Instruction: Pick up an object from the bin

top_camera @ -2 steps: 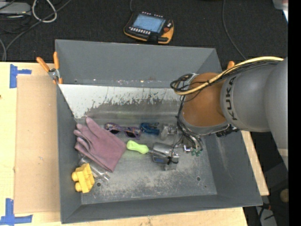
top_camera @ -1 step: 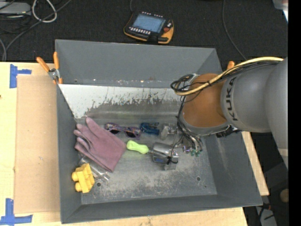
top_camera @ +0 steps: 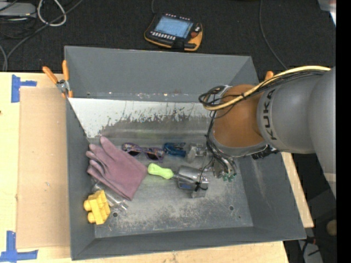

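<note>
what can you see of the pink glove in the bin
The glove is dusty pink, looks like soft rubber or fabric, and lies limp and flat on the left of the bin floor. Its fingers spread toward the upper left and its cuff points to the lower right. The cuff ends just above a yellow toy block; whether they touch is unclear. A lime green handle lies at its right edge. The gripper is apart from it, further right.

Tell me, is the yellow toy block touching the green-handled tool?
Apart. The camera view shows the yellow toy block well left of the green-handled tool, with grey bin floor between them.
</note>
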### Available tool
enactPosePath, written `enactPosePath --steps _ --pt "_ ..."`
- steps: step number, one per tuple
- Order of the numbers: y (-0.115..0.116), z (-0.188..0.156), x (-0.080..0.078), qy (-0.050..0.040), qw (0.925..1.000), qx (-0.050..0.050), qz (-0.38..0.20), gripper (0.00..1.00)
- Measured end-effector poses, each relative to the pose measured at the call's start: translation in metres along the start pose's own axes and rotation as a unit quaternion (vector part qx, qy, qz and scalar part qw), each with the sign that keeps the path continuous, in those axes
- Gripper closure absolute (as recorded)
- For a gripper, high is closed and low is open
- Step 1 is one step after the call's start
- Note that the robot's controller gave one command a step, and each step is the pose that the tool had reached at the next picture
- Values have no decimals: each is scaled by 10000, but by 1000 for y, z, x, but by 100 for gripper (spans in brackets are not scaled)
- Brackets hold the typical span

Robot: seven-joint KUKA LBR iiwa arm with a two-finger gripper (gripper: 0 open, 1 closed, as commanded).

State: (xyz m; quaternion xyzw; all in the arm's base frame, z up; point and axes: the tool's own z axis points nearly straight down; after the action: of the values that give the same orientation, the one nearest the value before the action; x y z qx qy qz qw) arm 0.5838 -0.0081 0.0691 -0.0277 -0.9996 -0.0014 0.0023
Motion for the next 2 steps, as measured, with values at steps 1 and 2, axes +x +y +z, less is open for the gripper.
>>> enactPosePath --steps 1,2 --pt "0 0 1 -20 10000 -11 34 0" --pt "0 1 0 3 10000 -6 23 100"
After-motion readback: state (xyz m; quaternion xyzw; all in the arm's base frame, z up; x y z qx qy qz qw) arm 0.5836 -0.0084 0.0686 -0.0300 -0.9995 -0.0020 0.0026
